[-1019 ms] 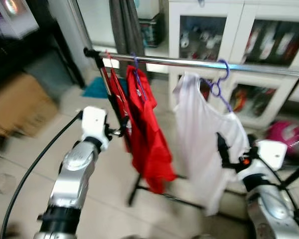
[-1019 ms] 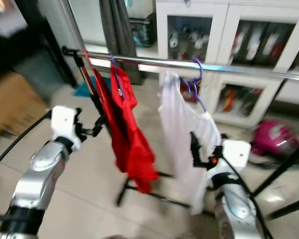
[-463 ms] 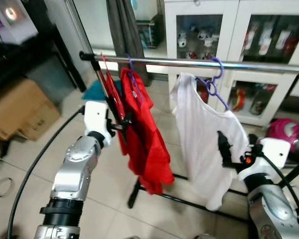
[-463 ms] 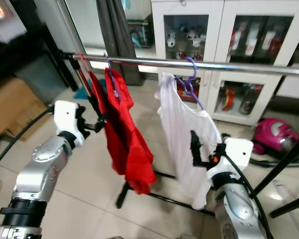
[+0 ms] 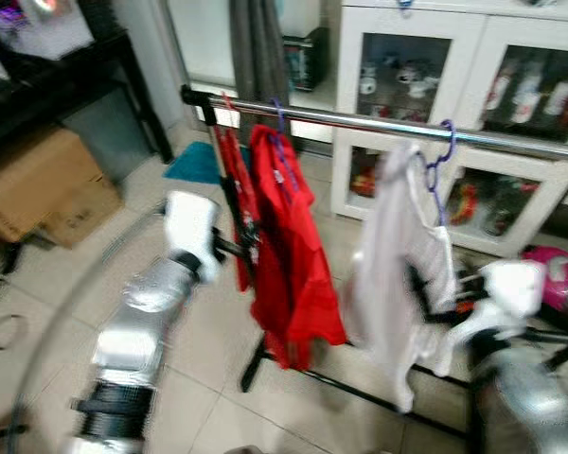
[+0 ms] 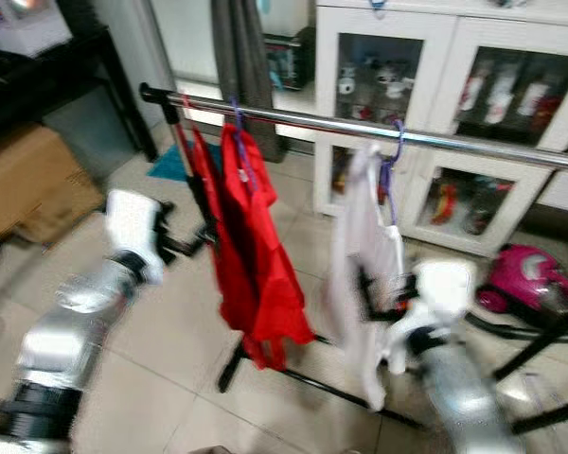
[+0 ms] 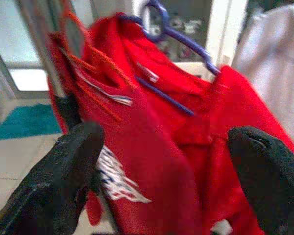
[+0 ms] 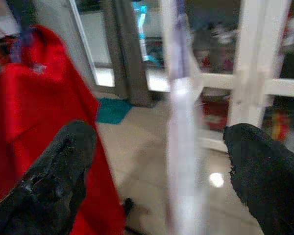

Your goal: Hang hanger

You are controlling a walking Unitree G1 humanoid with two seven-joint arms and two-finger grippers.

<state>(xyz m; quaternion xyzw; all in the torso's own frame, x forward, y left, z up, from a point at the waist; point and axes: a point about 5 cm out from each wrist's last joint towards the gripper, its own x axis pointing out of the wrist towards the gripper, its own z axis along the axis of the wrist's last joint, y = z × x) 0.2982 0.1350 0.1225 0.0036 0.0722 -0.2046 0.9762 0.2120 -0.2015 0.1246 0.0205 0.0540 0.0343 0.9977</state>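
Left eye view: a chrome rail (image 5: 379,125) runs across on a black stand (image 5: 229,203). A red shirt (image 5: 289,251) hangs near the rail's left end on a purple hanger (image 5: 280,142); a white shirt (image 5: 398,274) hangs further right on a second purple hanger, the blue-purple hook (image 5: 442,151), which sits over the rail. Picture is motion-blurred.
Left tool (image 5: 229,248): raised beside the stand pole, just left of the red shirt; fingers too blurred here to judge.
Right tool (image 5: 418,293): up against the white shirt's lower side; contact cannot be told.
Surroundings: cardboard box (image 5: 38,194) at far left, white glass-door cabinet (image 5: 454,85) behind the rail, pink thing (image 5: 554,274) on the tiled floor (image 5: 76,284) at right. Open floor lies left of the stand.
Right eye view: same scene; the gap of bare rail between the two shirts reads wider here.
Left wrist view: the two black fingers (image 7: 63,171) stand wide apart with nothing between them but the red shirt beyond; the cloth is soft and folded, with a white print low down. The purple hanger's thin bar crosses the collar.
Right wrist view: fingers (image 8: 59,166) spread wide, holding nothing; the white shirt hangs edge-on as a pale strip between them, red shirt to one side.
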